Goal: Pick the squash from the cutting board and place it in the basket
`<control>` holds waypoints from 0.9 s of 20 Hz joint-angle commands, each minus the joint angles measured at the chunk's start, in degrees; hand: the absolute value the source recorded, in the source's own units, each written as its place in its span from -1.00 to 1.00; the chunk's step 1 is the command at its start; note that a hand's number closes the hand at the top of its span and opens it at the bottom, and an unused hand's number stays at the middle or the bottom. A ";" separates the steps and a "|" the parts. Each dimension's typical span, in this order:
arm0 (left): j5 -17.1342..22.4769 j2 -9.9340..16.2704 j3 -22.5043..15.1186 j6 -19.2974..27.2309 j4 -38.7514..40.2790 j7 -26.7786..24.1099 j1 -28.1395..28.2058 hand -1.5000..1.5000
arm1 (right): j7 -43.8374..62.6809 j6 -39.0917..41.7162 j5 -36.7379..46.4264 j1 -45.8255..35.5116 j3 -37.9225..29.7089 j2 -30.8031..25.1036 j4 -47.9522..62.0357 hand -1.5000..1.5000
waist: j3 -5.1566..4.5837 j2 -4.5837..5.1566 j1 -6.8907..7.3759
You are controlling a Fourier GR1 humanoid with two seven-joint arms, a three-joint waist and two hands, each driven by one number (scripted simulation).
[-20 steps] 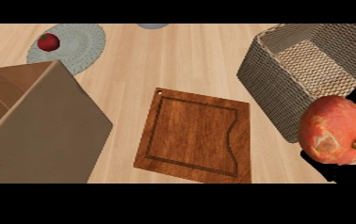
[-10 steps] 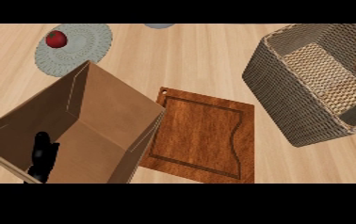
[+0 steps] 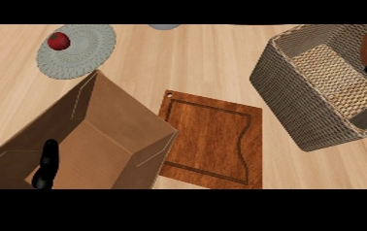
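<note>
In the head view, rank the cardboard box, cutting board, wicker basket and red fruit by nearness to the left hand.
From the left hand, at lower left:
1. Cardboard box, around the hand.
2. Cutting board, to its right.
3. Red fruit, top left, on the round mat.
4. Wicker basket, far right.

Kitchen: wooden counter [image 3: 208,55], cutting board [image 3: 213,139], wicker basket [image 3: 315,87].

1. You see the cutting board [image 3: 213,141] bare at the counter's [image 3: 201,60] middle, its left corner under the open cardboard box [image 3: 93,138].
2. The wicker basket [image 3: 315,84] sits by the right edge.
3. A black left hand [image 3: 47,164] shows at the bottom left, over the box.
4. A red fruit [image 3: 58,41] lies on the round mat [image 3: 82,50] at the far left.
</note>
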 commanded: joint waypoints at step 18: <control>-0.85 -1.79 0.67 -0.87 6.24 4.12 -3.97 0.00 | -30.83 1.87 18.91 -6.25 0.70 -5.15 31.67 -1.00 | -1.16 0.86 -0.48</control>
